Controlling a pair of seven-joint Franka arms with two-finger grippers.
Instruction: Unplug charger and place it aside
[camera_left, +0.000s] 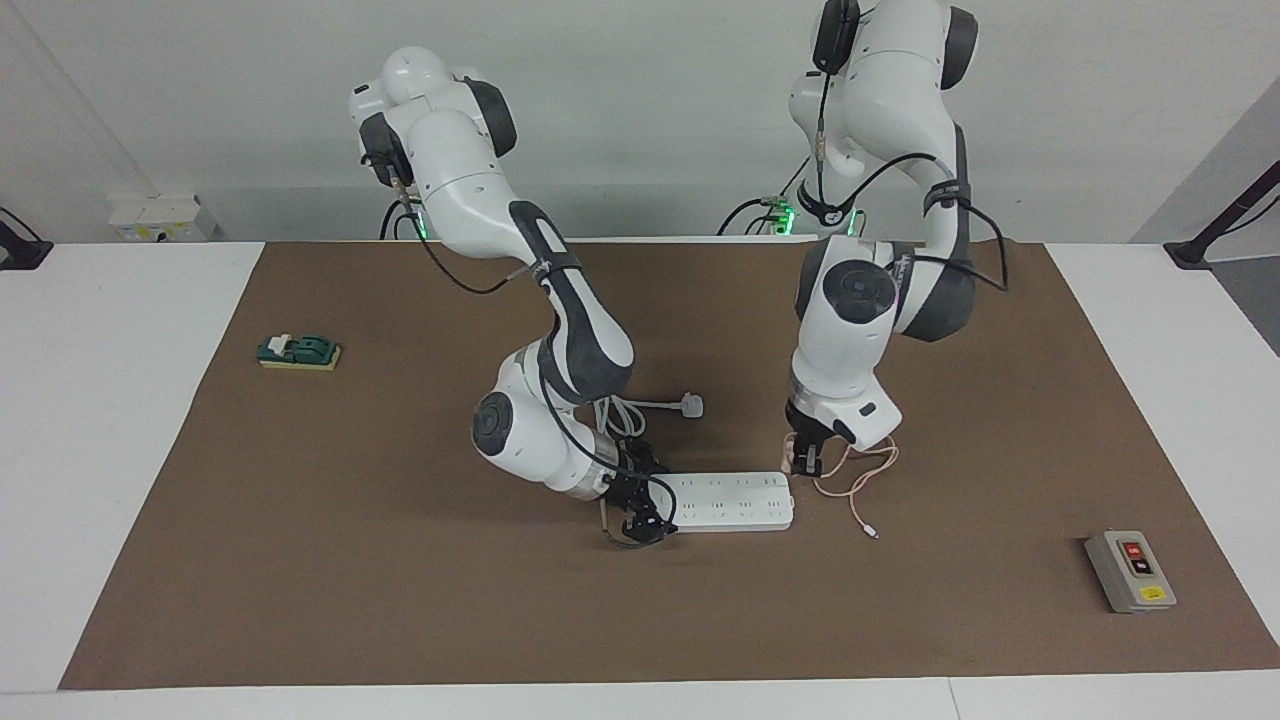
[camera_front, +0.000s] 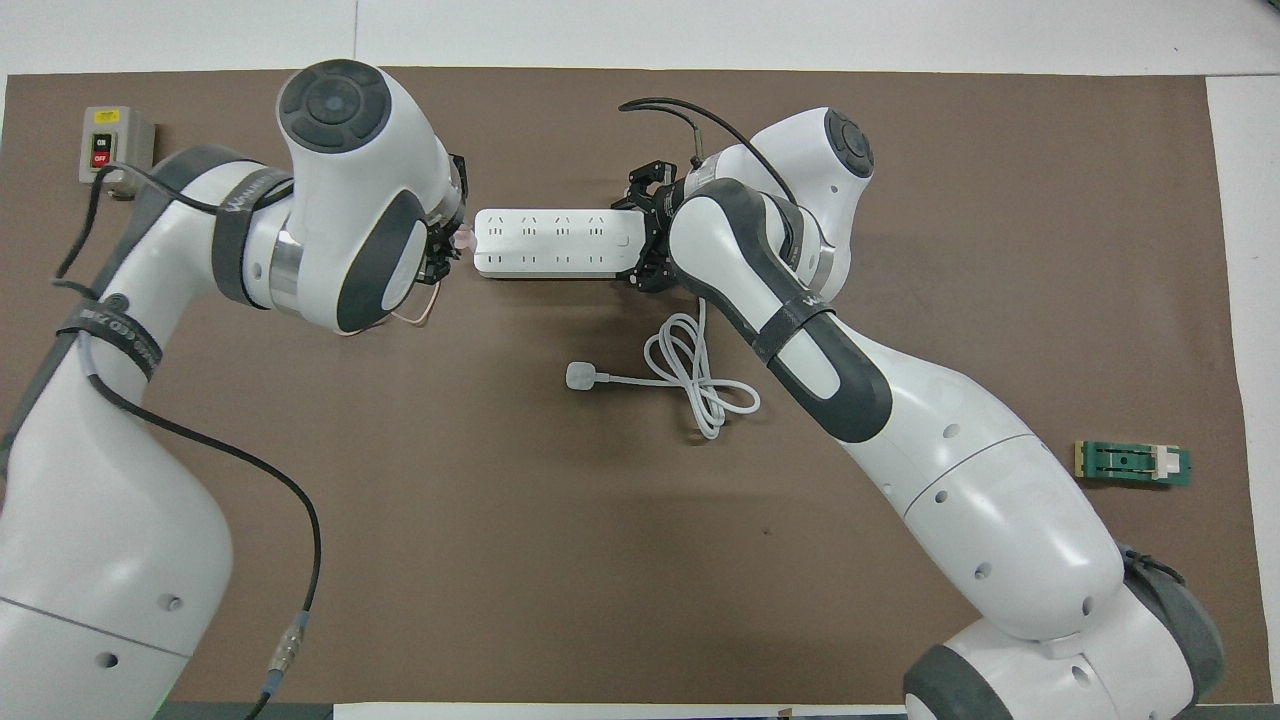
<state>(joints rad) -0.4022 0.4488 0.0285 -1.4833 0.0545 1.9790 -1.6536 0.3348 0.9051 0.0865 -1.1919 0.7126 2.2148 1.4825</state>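
The pale pink charger (camera_left: 791, 461) is out of the white power strip (camera_left: 735, 501) and sits in my left gripper (camera_left: 806, 463), which is shut on it just off the strip's end toward the left arm's end of the table. Its thin pink cable (camera_left: 862, 483) trails in loops on the mat below. In the overhead view the charger (camera_front: 464, 240) peeks out beside the strip (camera_front: 555, 243), and the arm hides most of the left gripper. My right gripper (camera_left: 636, 512) is low at the strip's other end, its fingers (camera_front: 642, 197) closed across it.
The strip's thick white cord (camera_front: 690, 385) and its white plug (camera_front: 580, 376) lie nearer to the robots than the strip. A grey switch box (camera_left: 1130, 571) stands toward the left arm's end. A green block (camera_left: 298, 352) lies toward the right arm's end.
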